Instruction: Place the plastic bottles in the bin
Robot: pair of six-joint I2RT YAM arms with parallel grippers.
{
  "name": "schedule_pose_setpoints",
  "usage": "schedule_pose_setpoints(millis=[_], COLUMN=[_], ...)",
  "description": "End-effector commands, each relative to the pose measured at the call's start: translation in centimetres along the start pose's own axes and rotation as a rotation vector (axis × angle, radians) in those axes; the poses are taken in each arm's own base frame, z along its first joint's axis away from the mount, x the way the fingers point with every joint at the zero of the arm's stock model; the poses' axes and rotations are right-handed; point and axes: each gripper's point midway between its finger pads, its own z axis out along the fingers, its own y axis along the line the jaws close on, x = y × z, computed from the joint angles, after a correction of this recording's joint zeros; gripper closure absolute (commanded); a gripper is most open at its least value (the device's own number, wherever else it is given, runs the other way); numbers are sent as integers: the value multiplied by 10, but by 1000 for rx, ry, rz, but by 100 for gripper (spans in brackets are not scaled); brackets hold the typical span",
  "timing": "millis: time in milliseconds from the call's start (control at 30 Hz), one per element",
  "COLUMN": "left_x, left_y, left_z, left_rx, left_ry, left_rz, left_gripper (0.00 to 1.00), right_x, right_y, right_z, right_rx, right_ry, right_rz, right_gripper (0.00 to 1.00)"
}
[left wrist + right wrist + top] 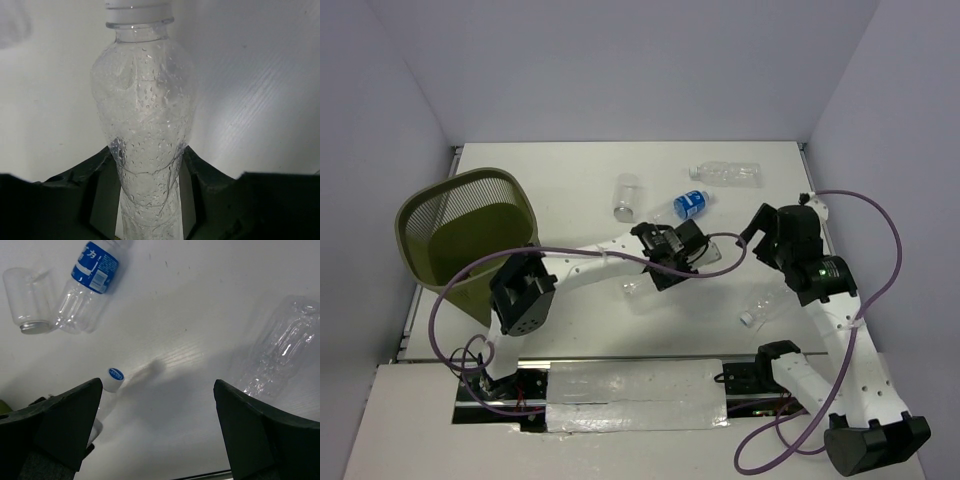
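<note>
Left gripper (147,161): clamped on a clear, droplet-beaded plastic bottle (145,100) — the grip shows only in its wrist view.
Right gripper (157,390): jaws spread wide, empty.
Blue-labelled clear bottle (86,281): lying near the far edge.
Olive-green mesh bin (458,181): left edge — overhead and right wrist views.

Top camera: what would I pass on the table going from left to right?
bin → clear jar → blue-label bottle → far clear bottle → near clear bottle. The held bottle between the left fingers is left out, since its place in that view is unclear.
</note>
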Motion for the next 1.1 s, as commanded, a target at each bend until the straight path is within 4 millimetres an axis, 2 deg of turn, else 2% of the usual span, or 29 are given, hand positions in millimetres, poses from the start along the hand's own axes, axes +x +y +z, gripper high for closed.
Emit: schedule_pose_setpoints(millis=[0, 33, 67, 133, 167, 300, 333, 367, 400, 467, 567, 600, 667, 700, 733, 800, 833, 867, 900, 933, 1000, 1033, 1067], left_x=[-45, -51, -61, -67, -74, -72, -72, -70, -65, -56, -32, -25, -4, 14, 26, 46, 70, 80, 98, 111, 130, 138, 151], left_y=[29, 34, 43, 56, 66, 101, 109, 116, 131, 152, 183, 190, 201, 204, 206, 214, 214, 216, 213, 214, 211, 211, 212], left_z=[-78, -91, -116, -140, -162, -210, -227, -235, -243, -271, -313, -324, -358, -385, -385, -407, -419, -431, -448, -445, -462, -456, -459], left_rx=[-75, -87, -116, -145, -170, -242, -260, -279, -326, -392, -522, -557, -620, -673, -709, -786, -849, -884, -920, -960, -1004, -1035, -1090], left_ry=[-183, -214, -273, -325, -379, -471, -510, -524, -532, -590, -674, -698, -796, -853, -856, -926, -947, -989, -1034, -1019, -1074, -1053, -1037], left_rz=[-49, -58, -79, -109, -137, -231, -260, -280, -318, -414, -539, -570, -649, -696, -735, -813, -868, -906, -946, -975, -1024, -1041, -1077], left_gripper=[100, 100, 100, 100, 100, 100, 100, 100, 100, 100, 100, 100, 100, 100, 100, 100, 99, 99, 99, 98, 98, 97, 98], right_x=[-29, -31, -33, -38, -39, -48, -51, -52, -52, -55, -53, -52, -49, -47, -47, -44, -44, -42, -42, -41, -38, -37, -35], right_y=[8, 8, 8, 10, 10, 12, 13, 13, 13, 13, 14, 14, 15, 15, 17, 18, 19, 19, 21, 22, 24, 25, 25], right_z=[-16, -18, -20, -25, -26, -36, -39, -42, -42, -45, -45, -44, -40, -37, -36, -33, -30, -28, -27, -24, -21, -18, -16], right_rx=[-18, -19, -18, -24, -26, -42, -48, -57, -60, -69, -81, -82, -85, -84, -88, -95, -93, -94, -99, -102, -107, -107, -108], right_ry=[-83, -90, -94, -114, -118, -155, -166, -176, -182, -202, -203, -199, -186, -176, -174, -163, -158, -152, -148, -142, -128, -122, -114], right_rz=[-3, -4, -5, -3, -3, 8, 11, 13, 15, 21, 22, 19, 17, 13, 13, 11, 8, 5, 5, 3, 2, 1, 1], right_gripper=[0, 0, 0, 0, 0, 0, 0, 0, 0, 0, 0, 0, 0, 0, 0, 0, 0, 0, 0, 0, 0, 0, 0])
